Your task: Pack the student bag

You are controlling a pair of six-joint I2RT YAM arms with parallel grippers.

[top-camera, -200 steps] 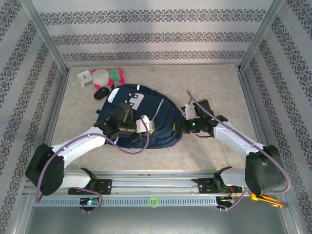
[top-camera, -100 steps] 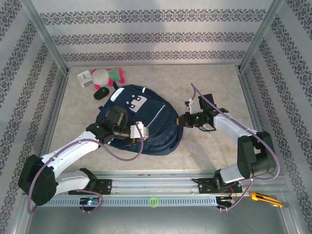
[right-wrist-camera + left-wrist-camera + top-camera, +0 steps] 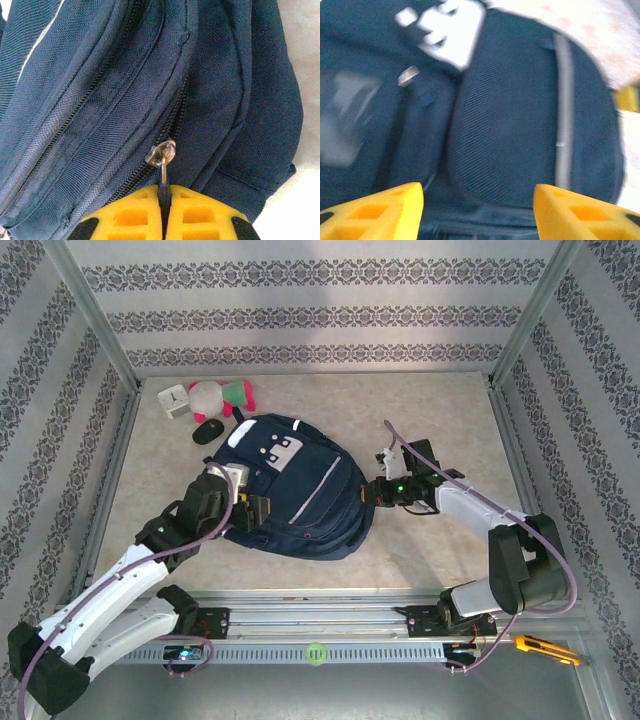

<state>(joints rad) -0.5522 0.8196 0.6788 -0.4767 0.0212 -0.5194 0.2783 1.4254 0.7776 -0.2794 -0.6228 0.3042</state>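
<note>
The student bag point(image 3: 300, 495), navy with grey-white patches and pale stripes, lies flat in the middle of the table. My left gripper point(image 3: 250, 510) hovers at the bag's left edge. In the left wrist view it point(image 3: 477, 212) stands open, yellow fingertips point(image 3: 385, 210) wide apart over the blurred bag point(image 3: 510, 125), nothing between them. My right gripper point(image 3: 372, 492) is at the bag's right side. In the right wrist view it point(image 3: 164, 200) is shut on the metal zip pull point(image 3: 161, 155) of the bag point(image 3: 100, 100), with the zipper teeth closed to the lower left of the slider.
At the back left lie a small white cube point(image 3: 173, 400), a pink and green plush toy point(image 3: 222, 394) and a black mouse point(image 3: 208, 430). An orange knife point(image 3: 545, 648) rests on the front rail at the right. Metal frame posts border the table.
My left gripper has opened and drawn back from over the bag's middle to its left edge. The bag has settled flatter. My right gripper stays shut on the zip pull.
</note>
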